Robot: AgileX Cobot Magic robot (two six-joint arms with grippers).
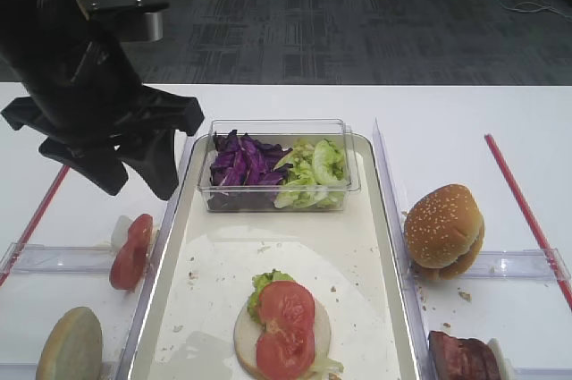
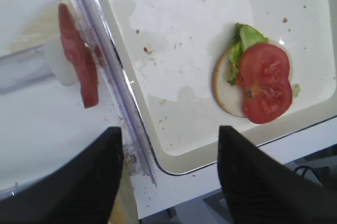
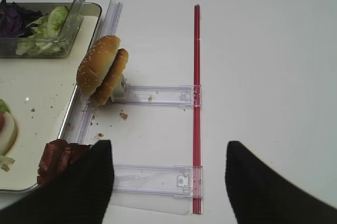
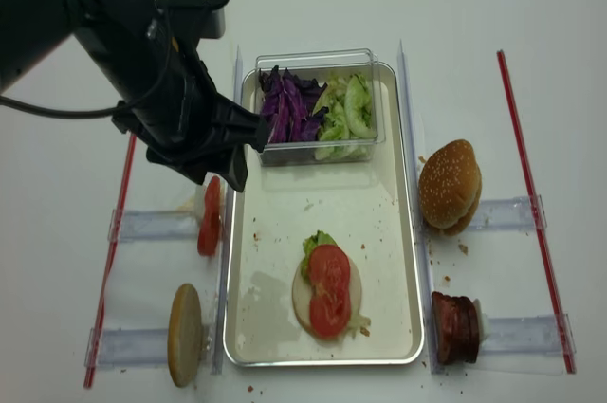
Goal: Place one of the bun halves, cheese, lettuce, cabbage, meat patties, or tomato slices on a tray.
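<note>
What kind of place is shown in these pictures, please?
Probably a robotics lab set up as a burger-assembly station, not a real kitchen: a white table marked with red strips, ingredients propped in clear plastic holders beside a tray, and grey office carpet behind.

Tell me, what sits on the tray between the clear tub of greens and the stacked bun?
Nothing whole: in the realsense high view, only bare tray with crumbs and smears separates the tub from the bun half.

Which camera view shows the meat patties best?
The realsense exterior high view: the meat patties appear whole, right of the tray. The other exterior view cuts them at its edge, the right wrist view half hides them, the left wrist view misses them.
</note>
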